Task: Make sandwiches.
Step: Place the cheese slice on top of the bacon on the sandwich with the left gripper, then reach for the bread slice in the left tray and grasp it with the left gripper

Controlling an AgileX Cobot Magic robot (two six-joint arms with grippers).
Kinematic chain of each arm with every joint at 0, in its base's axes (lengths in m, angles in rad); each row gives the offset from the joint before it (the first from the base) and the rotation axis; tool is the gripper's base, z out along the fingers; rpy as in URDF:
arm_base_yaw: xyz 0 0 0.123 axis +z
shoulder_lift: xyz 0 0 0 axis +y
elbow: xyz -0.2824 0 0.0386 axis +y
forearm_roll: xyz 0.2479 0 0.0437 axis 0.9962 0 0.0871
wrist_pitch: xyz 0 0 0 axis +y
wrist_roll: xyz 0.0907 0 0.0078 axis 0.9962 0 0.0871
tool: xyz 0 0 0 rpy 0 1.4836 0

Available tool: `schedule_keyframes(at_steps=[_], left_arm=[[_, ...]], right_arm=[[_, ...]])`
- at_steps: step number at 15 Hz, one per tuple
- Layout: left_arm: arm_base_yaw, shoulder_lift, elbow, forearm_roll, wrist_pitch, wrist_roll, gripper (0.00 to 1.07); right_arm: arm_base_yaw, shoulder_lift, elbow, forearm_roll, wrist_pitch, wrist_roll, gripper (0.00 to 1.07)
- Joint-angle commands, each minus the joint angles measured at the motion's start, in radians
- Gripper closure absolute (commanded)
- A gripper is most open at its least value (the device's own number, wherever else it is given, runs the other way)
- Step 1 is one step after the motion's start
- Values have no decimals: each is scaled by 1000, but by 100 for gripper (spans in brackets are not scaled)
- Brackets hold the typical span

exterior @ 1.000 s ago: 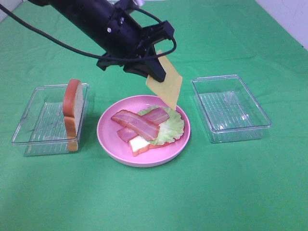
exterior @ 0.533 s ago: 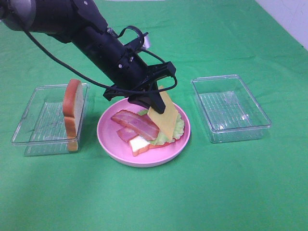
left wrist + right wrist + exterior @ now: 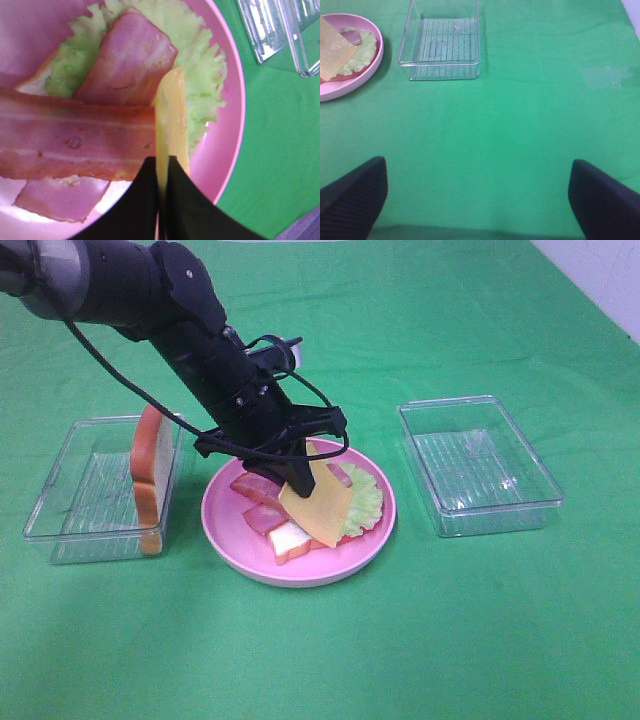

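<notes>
On the pink plate (image 3: 228,532) lies a stack: a white bread slice (image 3: 290,540) at the bottom, ruffled lettuce (image 3: 364,502) and bacon strips (image 3: 255,488) on top. My left gripper (image 3: 300,478) is shut on a yellow cheese square (image 3: 318,508), whose lower part rests tilted on the bacon. In the left wrist view the black fingertips (image 3: 150,175) pinch the cheese (image 3: 172,115) edge-on above the bacon (image 3: 75,137) and lettuce (image 3: 207,75). A second bread slice (image 3: 152,465) stands on edge in the left tray (image 3: 60,510). My right gripper (image 3: 480,200) is open over bare cloth.
A clear plastic tray (image 3: 480,465) sits right of the plate; it shows in the right wrist view as well (image 3: 442,45). Green cloth covers the whole table. The left arm and its cable reach in from the back left over the plate's rear.
The left arm has come down and slightly left with the cheese, from hanging above the plate's far edge to resting it on the bacon. The right gripper has not moved.
</notes>
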Motion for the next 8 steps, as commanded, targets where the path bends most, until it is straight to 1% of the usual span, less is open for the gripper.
schedule_keyframes(at_steps=[1, 2, 3, 4, 6, 7, 8], left_arm=[[-4, 1, -2, 40, -39, -21, 48], [-4, 1, -2, 39, -47, -21, 35], [-4, 0, -9, 38, -50, -21, 17], [-4, 0, -30, 40, -35, -21, 5], [-4, 0, -105, 57, 26, -27, 5], [-4, 0, -132, 67, 44, -40, 5], [-4, 0, -193, 94, 79, -70, 5]], right_arm=[[-2, -31, 4, 7, -12, -10, 13], [-2, -31, 4, 7, -12, -10, 13], [-2, -31, 4, 7, -12, -10, 13], [-2, -31, 4, 7, -12, -10, 13], [-2, -31, 4, 7, -12, -10, 13], [-2, -31, 4, 7, -12, -10, 13], [-2, -31, 4, 7, -12, -10, 13]])
